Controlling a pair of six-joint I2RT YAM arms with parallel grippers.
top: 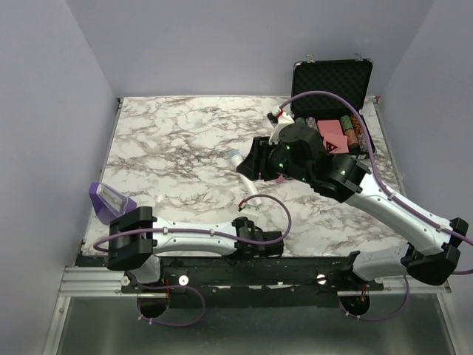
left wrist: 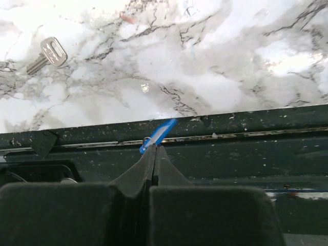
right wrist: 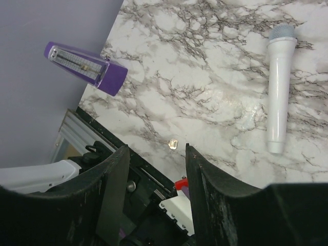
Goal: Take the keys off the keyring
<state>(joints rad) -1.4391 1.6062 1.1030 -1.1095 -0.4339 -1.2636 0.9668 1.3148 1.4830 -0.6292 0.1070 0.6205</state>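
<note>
In the left wrist view my left gripper point(left wrist: 155, 147) is shut on the blue key point(left wrist: 163, 131) tag, which sticks out up and right from the fingertips. The thin silver keyring point(left wrist: 146, 139) loops at the tag's lower end, against the left fingertip. They hang over the black rail at the table's near edge. A bare silver key point(left wrist: 49, 53) lies loose on the marble, apart from the ring. My right gripper point(right wrist: 156, 146) hovers high above the table, open and holding nothing, with that silver key point(right wrist: 172, 143) showing far below between its fingers.
A white microphone with a grey head point(right wrist: 278, 92) lies on the marble under the right arm. A purple metronome point(top: 111, 200) stands at the left edge. An open black case point(top: 332, 81) with small items sits at the back right. The black rail point(left wrist: 246, 133) runs along the near edge.
</note>
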